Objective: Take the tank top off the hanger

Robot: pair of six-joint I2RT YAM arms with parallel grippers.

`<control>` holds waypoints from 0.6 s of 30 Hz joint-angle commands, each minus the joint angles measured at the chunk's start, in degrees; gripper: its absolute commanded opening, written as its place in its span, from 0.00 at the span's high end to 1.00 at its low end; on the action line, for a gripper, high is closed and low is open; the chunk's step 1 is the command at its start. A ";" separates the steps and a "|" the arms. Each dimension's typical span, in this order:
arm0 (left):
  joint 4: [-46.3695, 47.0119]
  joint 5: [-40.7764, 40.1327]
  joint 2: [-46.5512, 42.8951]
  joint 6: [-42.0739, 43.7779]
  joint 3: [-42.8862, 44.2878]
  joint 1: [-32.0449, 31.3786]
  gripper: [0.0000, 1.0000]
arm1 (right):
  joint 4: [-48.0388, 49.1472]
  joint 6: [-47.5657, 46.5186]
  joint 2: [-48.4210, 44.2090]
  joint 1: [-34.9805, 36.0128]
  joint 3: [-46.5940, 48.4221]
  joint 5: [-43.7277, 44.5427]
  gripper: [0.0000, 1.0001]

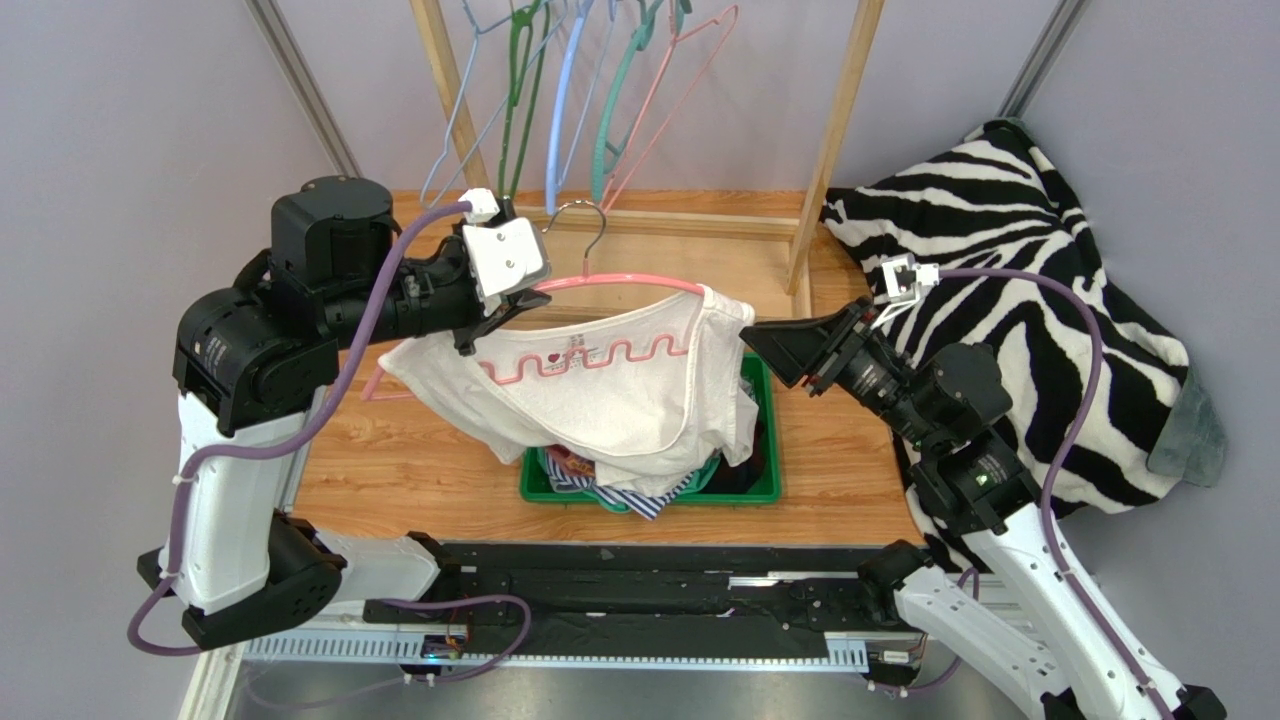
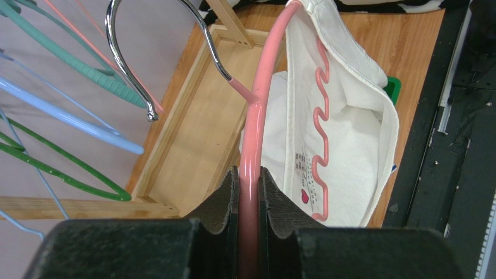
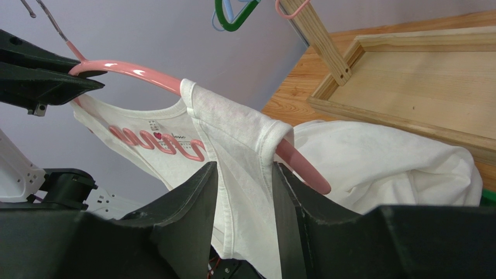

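The left gripper [image 2: 249, 192] clamps the pink hanger [image 2: 265, 75], lying 9-to-3 o'clock above the table [image 1: 376, 450] with the tank top [image 1: 601, 383] draped on it, while the right gripper [image 3: 244, 168] flanks the 3 o'clock strap [image 3: 233, 128], whether pinching I cannot tell

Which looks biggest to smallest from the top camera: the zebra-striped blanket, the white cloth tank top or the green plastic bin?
1. Zebra-striped blanket
2. White cloth tank top
3. Green plastic bin, mostly hidden under the tank top, so unsure
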 commanded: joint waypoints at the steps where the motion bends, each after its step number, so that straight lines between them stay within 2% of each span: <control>1: 3.75 1.26 -0.08 -1.38 2.34 0.40 1.00 | -1.39 0.36 0.09 0.19 1.57 -4.35 0.56; 6: 3.75 1.17 0.00 -1.11 2.52 0.40 1.00 | -5.89 -1.67 -4.38 0.11 -0.79 -4.27 0.41; 9: 3.75 1.52 0.09 -1.11 2.95 0.40 1.00 | -5.98 -1.58 -5.80 0.11 -2.82 -3.48 0.37; 18: 3.49 2.14 0.09 -1.38 3.83 0.40 1.00 | -2.38 -1.84 -1.24 0.19 -2.73 -4.62 0.36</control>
